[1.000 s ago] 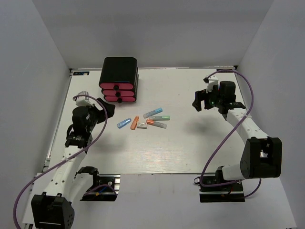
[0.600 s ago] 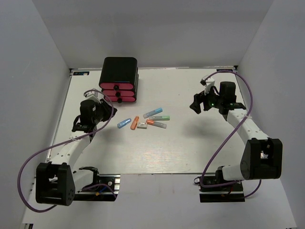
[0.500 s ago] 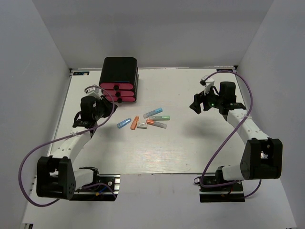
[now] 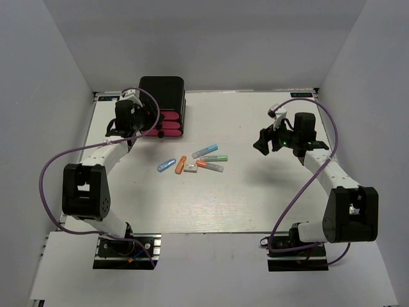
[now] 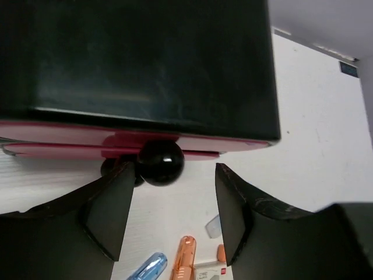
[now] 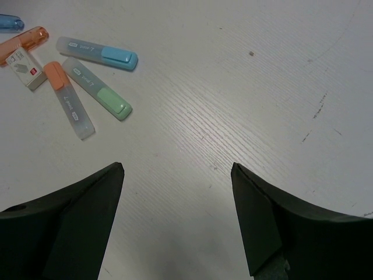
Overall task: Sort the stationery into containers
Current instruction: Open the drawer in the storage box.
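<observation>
The containers are three pink drawers (image 4: pixel 163 119) with black round knobs in a glossy black cabinet (image 4: pixel 162 93) at the back left. My left gripper (image 4: pixel 144 123) is at the drawer fronts. In the left wrist view it (image 5: pixel 175 169) stands open, with the top drawer's knob (image 5: pixel 161 162) between the fingertips, close to the left one. The stationery lies mid-table: a blue piece (image 4: pixel 167 165), an orange one (image 4: pixel 181 165), a white one (image 4: pixel 190 169), a light blue one (image 4: pixel 205 151) and a green one (image 4: pixel 215 158). My right gripper (image 4: pixel 261 142) hovers open and empty to their right, above bare table (image 6: pixel 176 169).
White walls close in the table on the left, back and right. A purple cable loops off each arm. In the right wrist view the green piece (image 6: pixel 97 87), an orange-capped one (image 6: pixel 69 99) and the light blue one (image 6: pixel 97 52) lie ahead to the left.
My left arm has swung from the table's left middle up to the cabinet front and now has the top knob between its fingers. The right gripper has shifted slightly left.
</observation>
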{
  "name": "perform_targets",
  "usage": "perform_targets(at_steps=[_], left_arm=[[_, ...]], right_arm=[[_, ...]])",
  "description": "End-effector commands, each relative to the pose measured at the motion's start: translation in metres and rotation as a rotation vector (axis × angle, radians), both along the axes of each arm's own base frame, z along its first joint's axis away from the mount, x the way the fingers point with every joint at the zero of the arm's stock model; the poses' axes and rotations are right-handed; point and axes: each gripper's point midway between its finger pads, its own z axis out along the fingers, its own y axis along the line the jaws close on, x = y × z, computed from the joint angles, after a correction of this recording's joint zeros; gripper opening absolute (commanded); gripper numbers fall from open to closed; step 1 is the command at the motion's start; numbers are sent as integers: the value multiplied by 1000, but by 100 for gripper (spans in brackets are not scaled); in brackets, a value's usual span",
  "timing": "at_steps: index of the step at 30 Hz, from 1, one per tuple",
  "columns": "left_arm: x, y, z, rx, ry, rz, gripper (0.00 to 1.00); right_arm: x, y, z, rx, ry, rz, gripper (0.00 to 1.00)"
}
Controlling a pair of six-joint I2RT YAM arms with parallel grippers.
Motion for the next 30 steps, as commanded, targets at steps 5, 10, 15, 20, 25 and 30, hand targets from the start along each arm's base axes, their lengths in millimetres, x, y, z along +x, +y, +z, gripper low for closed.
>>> perform_targets(at_steps=[5,10,15,20,25,30], left_arm=[[17,6,9,92,-8,21,66],[19,6,7,92,-10,21,41],[2,3,3,81,1,-6,23],[-35,5,-9,79,20,-15,18],[-59,4,-23,56,46,-24,36],[-61,6,-16,59,35,-15,89]], right_arm=[[6,4,22,31,-73,14,80],[7,7,22,32,-76,26,80],[2,17,24,41,-106,120,72],[-30,46,18,8,-195,423,68],[-54,77,10,-37,-277,653,71],[-55,129,-1,-79,-270,766,77]])
